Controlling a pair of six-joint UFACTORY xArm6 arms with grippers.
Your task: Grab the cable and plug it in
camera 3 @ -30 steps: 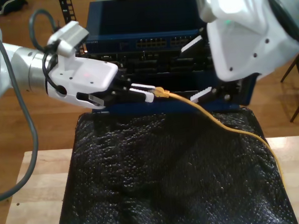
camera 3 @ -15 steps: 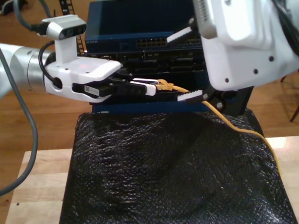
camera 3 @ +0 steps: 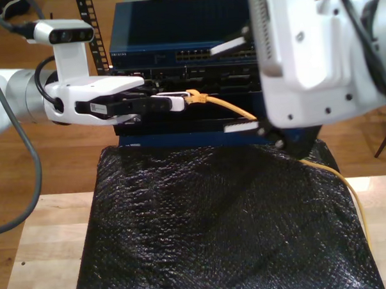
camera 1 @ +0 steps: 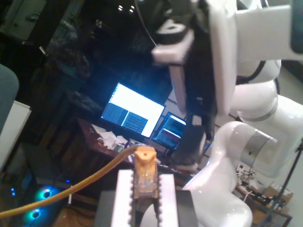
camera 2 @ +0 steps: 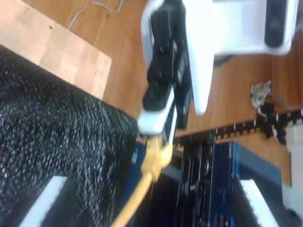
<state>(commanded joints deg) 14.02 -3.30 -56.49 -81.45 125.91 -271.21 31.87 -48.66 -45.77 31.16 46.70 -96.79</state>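
Covering the near end of the wooden table [camera 3: 49, 234] in the exterior view is a black mat [camera 3: 216, 227], crinkled and shiny; the cable [camera 3: 233, 109] comes up past the mat's far edge at the exterior view's right, curves behind the big white arm there, and runs across to its plug end in front of the rack [camera 3: 175, 36]; my first gripper [camera 3: 178, 101] reaches in from the exterior view's left, fingers pointing toward that view's right, clenched on the cable's plug end; along the first wrist view the clear plug [camera 1: 144, 177] sits upright between the two white fingers [camera 1: 124, 194], its orange boot above them and the cable bending away from there; my second gripper [camera 3: 235, 86] hangs from the white arm at the exterior view's right, its two toothed fingers spread wide apart, one high before the rack and one low near the mat's far edge, with the cable passing between them untouched; the second wrist view looks onto my first gripper holding the plug end [camera 2: 156, 153] just beyond the mat's edge; behind stands the dark blue rack, a row of ports [camera 3: 195, 55] across its upper unit.
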